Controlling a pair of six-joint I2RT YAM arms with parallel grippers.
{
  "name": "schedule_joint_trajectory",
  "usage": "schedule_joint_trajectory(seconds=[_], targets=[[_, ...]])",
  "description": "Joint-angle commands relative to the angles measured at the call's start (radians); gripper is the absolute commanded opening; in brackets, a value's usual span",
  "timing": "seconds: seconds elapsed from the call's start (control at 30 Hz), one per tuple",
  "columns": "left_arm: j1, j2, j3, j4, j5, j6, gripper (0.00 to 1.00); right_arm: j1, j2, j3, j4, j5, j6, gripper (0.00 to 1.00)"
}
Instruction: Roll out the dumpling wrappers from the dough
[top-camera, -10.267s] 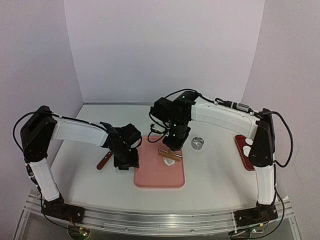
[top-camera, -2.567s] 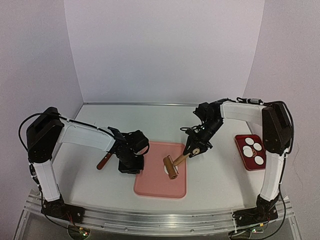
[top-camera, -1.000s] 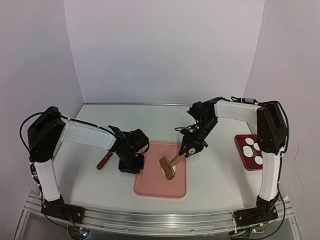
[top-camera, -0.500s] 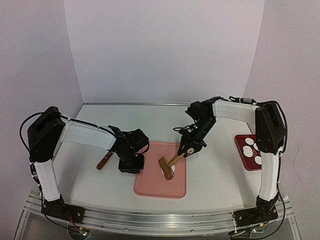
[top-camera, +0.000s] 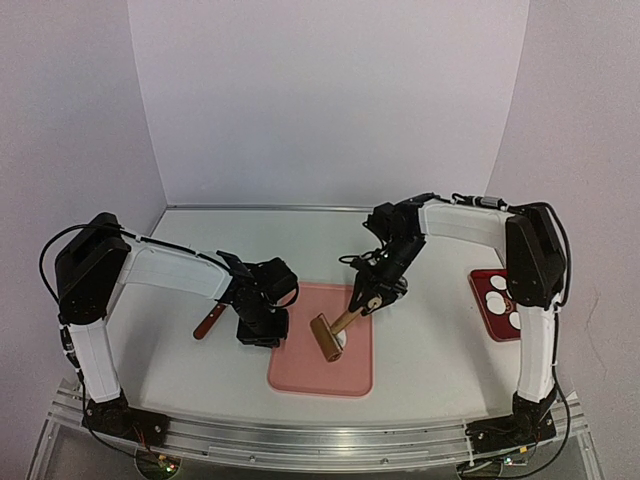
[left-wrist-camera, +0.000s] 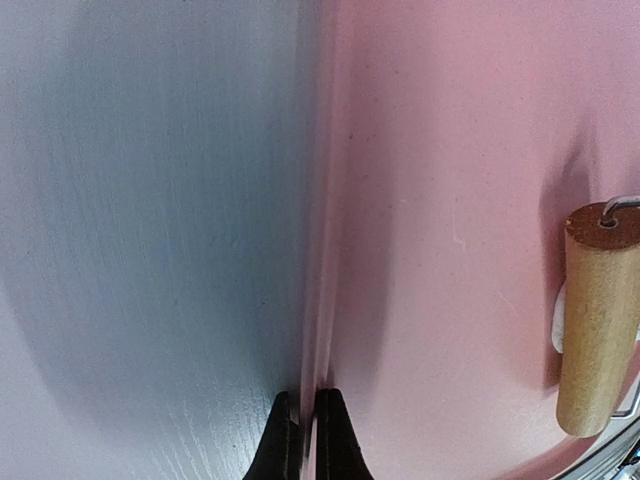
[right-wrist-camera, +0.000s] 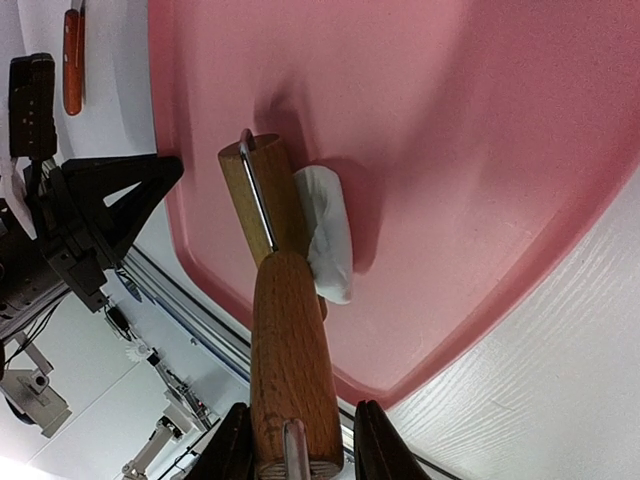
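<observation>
Roller (top-camera: 326, 338) dragged bit further left over dough (right-wrist-camera: 328, 235), handle clamped by right gripper (top-camera: 366, 296); left gripper (left-wrist-camera: 305, 440) pinched closed at pink board (top-camera: 310, 375) edge.

No readable text, label, brand, number or sign in any of the three views. Surfaces checked around the pink mat (top-camera: 310, 375):
- mat itself: plain
- wooden roller (top-camera: 326, 338) on it: bare wood
- red tray (top-camera: 480, 288) well right of it: unmarked
- arm casings: too small to tell

Left gripper (left-wrist-camera: 303, 400) pinched closed, right gripper (right-wrist-camera: 298, 440) clamped, arms outstretched.
</observation>
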Motion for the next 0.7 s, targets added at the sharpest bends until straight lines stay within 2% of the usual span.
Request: schedule_joint_trajectory(seconds=[0.0, 0.27, 0.47, 0.67], targets=[[-0.011, 0.049, -0.018, 0.084, 0.036, 0.004, 0.0, 0.062, 0.177, -0.085, 0.049, 0.482, 0.022, 0.0], [-0.01, 0.036, -0.021, 0.037, -0.001, -0.024, 0.0, 0.062, 0.102, -0.077, 0.044, 0.48, 0.008, 0.0], [-0.01, 0.002, -0.027, -0.022, -0.039, -0.082, 0.0, 0.063, -0.085, -0.015, 0.04, 0.224, -0.012, 0.0], [-0.018, -0.042, -0.055, -0.04, -0.02, -0.158, 0.0, 0.063, -0.215, 0.08, 0.038, -0.029, -0.009, 0.0]])
